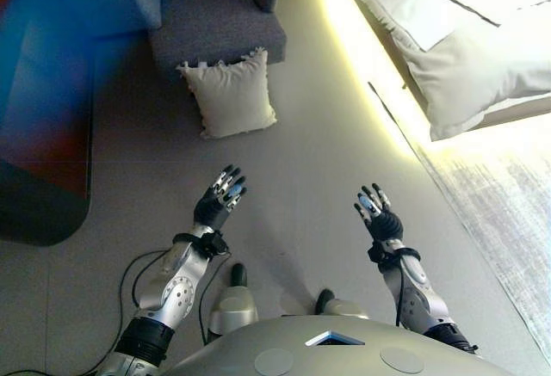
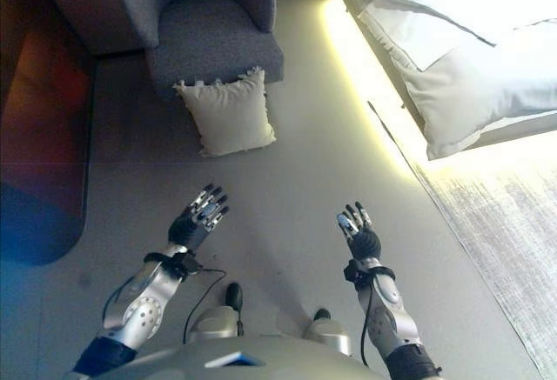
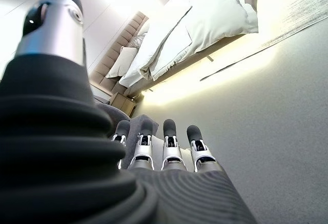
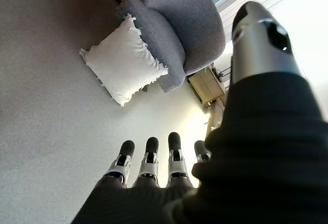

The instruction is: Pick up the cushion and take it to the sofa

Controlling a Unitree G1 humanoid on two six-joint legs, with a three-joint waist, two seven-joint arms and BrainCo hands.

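Observation:
A cream cushion [image 1: 231, 94] with fringed corners lies on the grey floor, leaning against the front of a grey-blue sofa chair [image 1: 215, 23]. It also shows in the right wrist view as the cushion [image 4: 124, 60] beside the sofa chair [image 4: 174, 24]. My left hand [image 1: 219, 200] hovers short of the cushion, fingers straight and empty. My right hand [image 1: 377, 212] is held up further right, also open and empty. Both hands are well apart from the cushion.
A bed with white bedding [image 1: 465, 40] runs along the right, with a lit strip under its edge. A pale rug [image 1: 508, 212] lies at the lower right. A dark rounded piece of furniture [image 1: 43, 161] stands on the left.

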